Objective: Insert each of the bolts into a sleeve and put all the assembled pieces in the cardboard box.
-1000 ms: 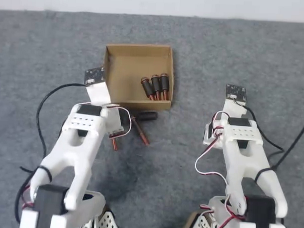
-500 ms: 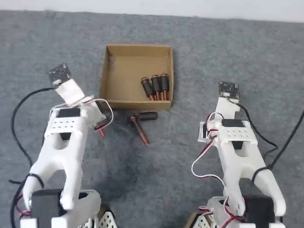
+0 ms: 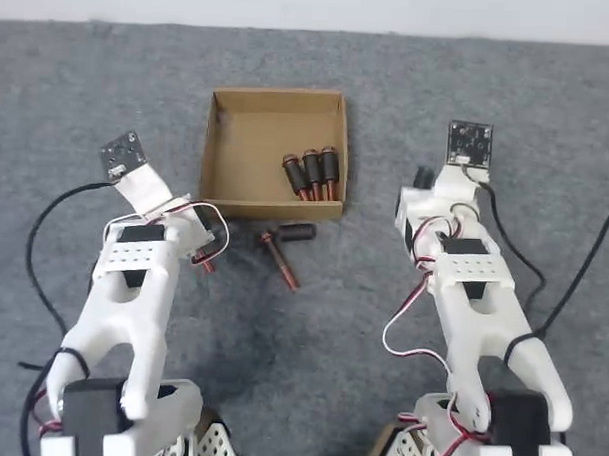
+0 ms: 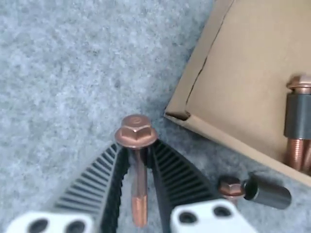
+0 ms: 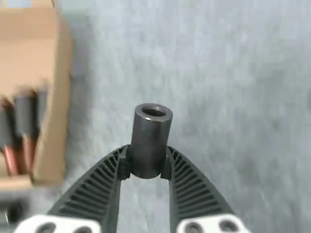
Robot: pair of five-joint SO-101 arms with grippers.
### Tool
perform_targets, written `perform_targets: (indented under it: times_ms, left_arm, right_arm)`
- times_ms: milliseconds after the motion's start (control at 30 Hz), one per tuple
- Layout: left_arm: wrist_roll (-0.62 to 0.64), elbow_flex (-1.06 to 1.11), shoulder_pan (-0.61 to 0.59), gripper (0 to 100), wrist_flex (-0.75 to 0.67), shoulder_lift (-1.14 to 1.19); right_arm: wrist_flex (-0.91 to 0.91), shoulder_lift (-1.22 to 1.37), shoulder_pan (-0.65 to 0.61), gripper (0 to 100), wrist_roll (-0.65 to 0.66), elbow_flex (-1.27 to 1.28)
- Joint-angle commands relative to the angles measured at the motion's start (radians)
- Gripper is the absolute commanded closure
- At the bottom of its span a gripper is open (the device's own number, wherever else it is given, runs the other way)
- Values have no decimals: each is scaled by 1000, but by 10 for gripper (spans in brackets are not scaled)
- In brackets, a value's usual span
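My left gripper (image 4: 137,148) is shut on a copper bolt (image 4: 138,165), held by its shank with the hex head past the fingertips. In the high view this gripper (image 3: 206,253) sits just off the cardboard box's (image 3: 258,136) near left corner. My right gripper (image 5: 147,162) is shut on a dark sleeve (image 5: 150,136), bore facing outward, over the carpet to the right of the box (image 5: 29,53). Three assembled pieces (image 3: 311,173) lie inside the box at its right front. A loose bolt (image 3: 281,260) and a loose sleeve (image 3: 297,232) lie in front of the box.
Grey carpet covers the table. The loose bolt (image 4: 230,187) and sleeve (image 4: 268,192) lie close to the box's front wall (image 4: 233,141), between the two arms. Cables trail from both arms towards the near edge.
The left arm has swung left, away from the box front, carrying the bolt. The right arm has stretched farther from its base, and its gripper with the sleeve now shows beyond the wrist.
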Motion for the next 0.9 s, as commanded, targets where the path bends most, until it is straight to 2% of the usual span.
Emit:
perform_targets:
  times_ms: [0, 267, 600, 867]
  left_arm:
    - [11, -10, -6, 988, -32, -63]
    - [9, 8, -8, 988, -77, -63]
    - [9, 18, -8, 988, -103, -63]
    - [9, 18, -8, 988, -104, -63]
  right_arm:
    - [-140, -47, -21, 989, 17, -11]
    - [-458, 168, -147, 990, 17, -18]
    - [-1096, 535, -236, 991, 18, -137]
    - [-1204, 697, -302, 991, 28, -241]
